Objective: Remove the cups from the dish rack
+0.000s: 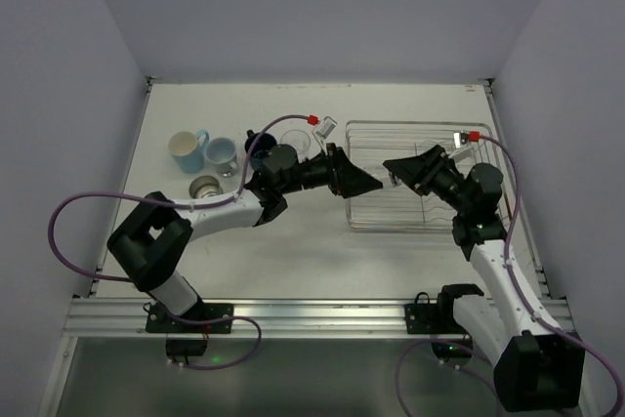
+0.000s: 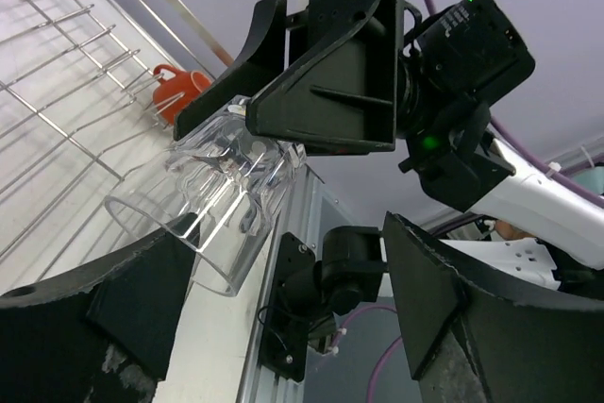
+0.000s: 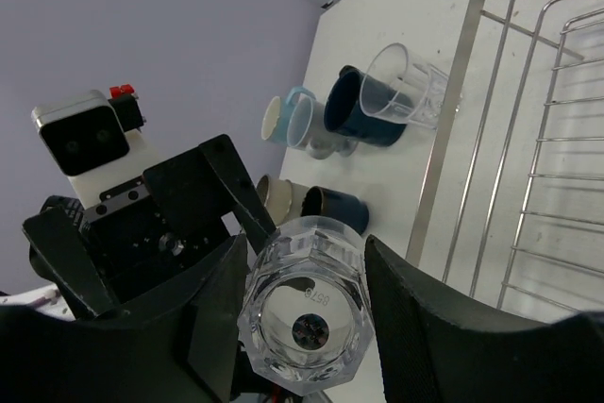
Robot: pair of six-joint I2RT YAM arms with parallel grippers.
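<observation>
I judge the unloading nearly finished. At least five cups stand together on the white table (image 1: 293, 241) around ten o'clock: a light blue mug with a cream inside (image 1: 186, 150), a second light blue mug (image 1: 223, 153), a small tan cup (image 1: 206, 186), a dark navy mug (image 1: 259, 146) and a clear glass tumbler (image 1: 296, 141). The rectangular silver wire dish rack (image 1: 410, 123) sits at three o'clock. I see an orange-red cup left on its wires, though both arms hide part of it.

The piece in hand is a faceted clear glass tumbler (image 3: 302, 313), held in the air over the rack's nine o'clock edge. The right gripper (image 1: 408, 169) has its jaws clamped on it. The left gripper (image 1: 359, 181) faces it with jaws spread wide, holding nothing. What remains, I think, is setting this glass down with the others and unloading the orange-red cup.

The table is plain and matte, with pale lilac walls on three sides and an aluminium rail at six o'clock.
</observation>
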